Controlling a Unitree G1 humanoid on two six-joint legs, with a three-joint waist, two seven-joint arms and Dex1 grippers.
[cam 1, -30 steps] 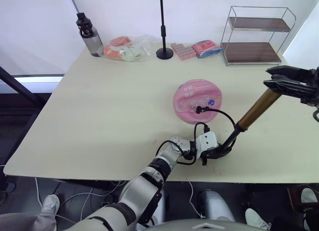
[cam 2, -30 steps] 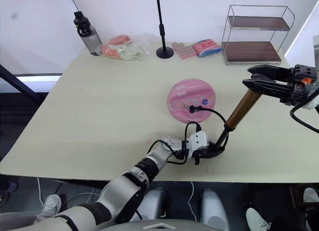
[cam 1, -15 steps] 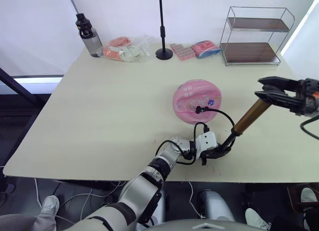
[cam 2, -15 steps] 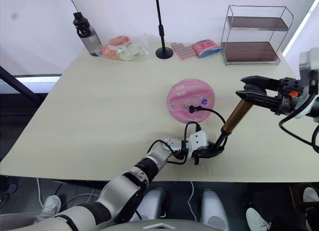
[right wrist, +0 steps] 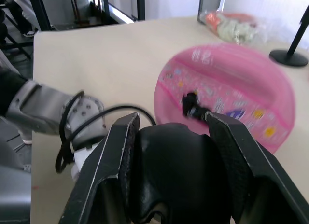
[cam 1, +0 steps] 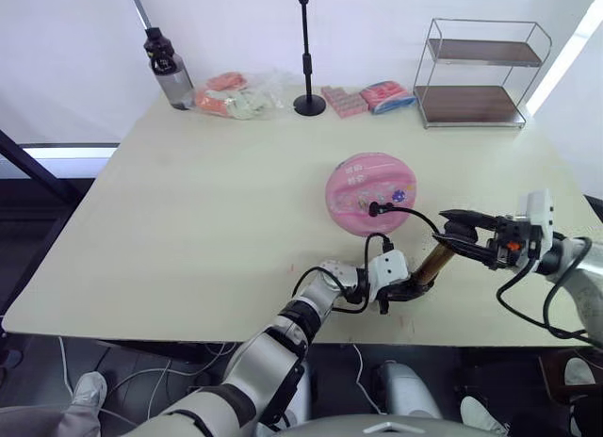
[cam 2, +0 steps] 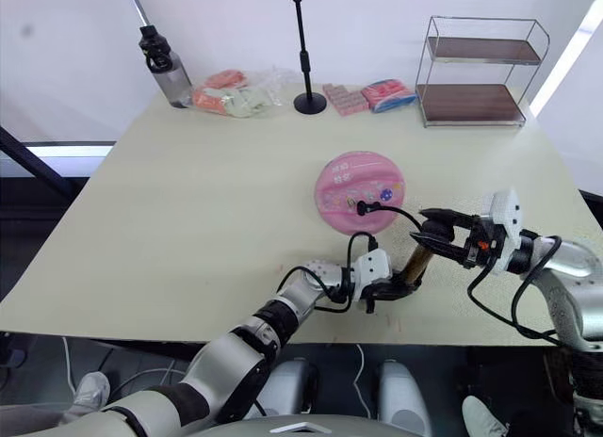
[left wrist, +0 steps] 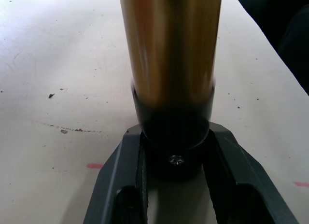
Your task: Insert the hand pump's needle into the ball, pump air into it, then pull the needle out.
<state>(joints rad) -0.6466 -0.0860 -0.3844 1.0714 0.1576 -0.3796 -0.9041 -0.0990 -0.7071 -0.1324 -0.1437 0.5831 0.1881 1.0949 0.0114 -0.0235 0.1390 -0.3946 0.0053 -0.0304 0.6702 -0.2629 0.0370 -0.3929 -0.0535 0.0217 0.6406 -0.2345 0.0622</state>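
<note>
While the left gripper (cam 1: 407,291) clamps the bronze-gold hand pump's (cam 1: 434,262) black foot, its barrel leans toward two o'clock into the right gripper (cam 1: 454,232), closed on the black T-handle.

Hand pump (left wrist: 170,55) foot between end effector (left wrist: 175,185) fingers.

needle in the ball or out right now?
In. The hose end sits plugged into the ball while the pump stands tilted beside it.
</note>
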